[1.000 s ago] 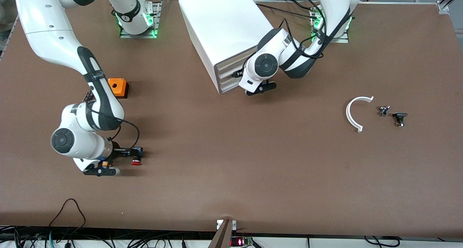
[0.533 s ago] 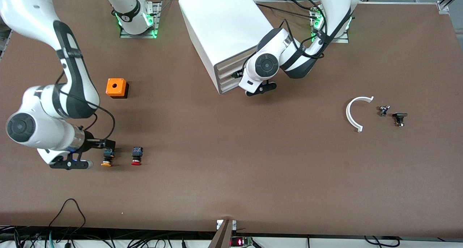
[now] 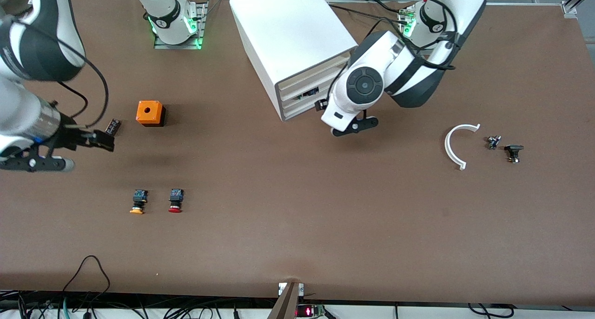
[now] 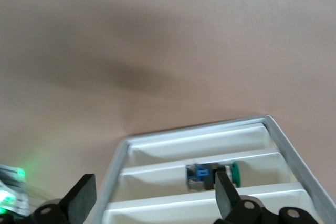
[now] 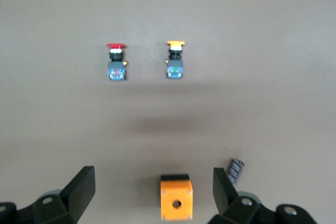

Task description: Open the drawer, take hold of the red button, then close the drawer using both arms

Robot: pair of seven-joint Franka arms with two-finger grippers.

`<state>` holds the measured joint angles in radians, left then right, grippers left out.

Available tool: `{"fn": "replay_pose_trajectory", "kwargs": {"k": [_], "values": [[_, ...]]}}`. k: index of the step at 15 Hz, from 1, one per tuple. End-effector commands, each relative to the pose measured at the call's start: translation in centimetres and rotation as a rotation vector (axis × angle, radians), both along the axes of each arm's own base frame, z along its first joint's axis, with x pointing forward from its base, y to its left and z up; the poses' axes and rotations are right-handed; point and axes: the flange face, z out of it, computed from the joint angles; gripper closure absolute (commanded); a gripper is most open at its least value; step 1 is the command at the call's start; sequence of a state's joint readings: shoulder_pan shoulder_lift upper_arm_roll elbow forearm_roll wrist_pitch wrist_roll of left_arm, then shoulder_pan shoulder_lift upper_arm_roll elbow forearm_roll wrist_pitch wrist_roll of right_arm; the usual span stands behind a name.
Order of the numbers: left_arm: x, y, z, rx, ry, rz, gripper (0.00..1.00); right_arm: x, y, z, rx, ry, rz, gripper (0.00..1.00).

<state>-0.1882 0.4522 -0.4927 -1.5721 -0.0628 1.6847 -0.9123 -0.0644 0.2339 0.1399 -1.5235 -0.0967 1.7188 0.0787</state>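
Note:
The red-capped button [image 3: 175,201] lies on the bare table, beside a like button with an orange-yellow cap [image 3: 137,202]. Both show in the right wrist view, the red-capped button [image 5: 116,63] and the orange-yellow-capped one [image 5: 175,60]. My right gripper [image 3: 103,140] [image 5: 152,195] is open and empty, up over the table beside the orange box [image 3: 150,113]. My left gripper [image 3: 320,105] [image 4: 152,205] is open and empty, close in front of the white cabinet [image 3: 290,30]. The cabinet has open shelves and a blue-bodied, green-capped button [image 4: 210,176] shows in one of them.
The orange box [image 5: 176,196] has a small dark striped piece [image 3: 113,126] beside it. A white curved piece [image 3: 453,147] and two small dark parts [image 3: 492,142] [image 3: 513,152] lie toward the left arm's end. Cables hang at the table's front edge.
My right gripper left the orange-yellow-capped button on the table, drew back and rose to beside the orange box. My left arm pulled a little away from the cabinet front.

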Motion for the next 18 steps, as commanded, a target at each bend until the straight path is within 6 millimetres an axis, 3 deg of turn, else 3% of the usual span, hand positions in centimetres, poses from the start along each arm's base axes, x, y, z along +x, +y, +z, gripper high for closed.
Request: {"fn": "replay_pose_trajectory", "kwargs": {"k": [1,3,5,10,14,18], "values": [[3.0,4.0,2.9,-0.014,-0.018,-0.098,0.0,-3.7,-0.1,4.3,0.01,0.004,0.033,0.01],[4.4,6.2,3.9,-0.026,-0.043,-0.207,0.0,-5.7,-0.5,7.4,0.036,-0.005,0.015,0.01],[4.8,7.7,6.1,-0.014,-0.099,-0.287,0.0,-7.2,-0.3,9.6,0.033,-0.014,0.001,0.01],[7.2,15.3,10.8,-0.043,-0.188,-0.485,0.0,-8.7,1.0,13.3,0.027,-0.026,-0.099,0.01],[7.4,21.4,15.7,-0.041,-0.267,-0.518,0.0,-8.9,2.0,13.8,0.026,-0.033,-0.221,0.01],[5.3,27.6,19.4,-0.074,-0.318,-0.489,0.0,-8.7,2.0,13.4,0.029,-0.017,-0.077,0.01]]}}
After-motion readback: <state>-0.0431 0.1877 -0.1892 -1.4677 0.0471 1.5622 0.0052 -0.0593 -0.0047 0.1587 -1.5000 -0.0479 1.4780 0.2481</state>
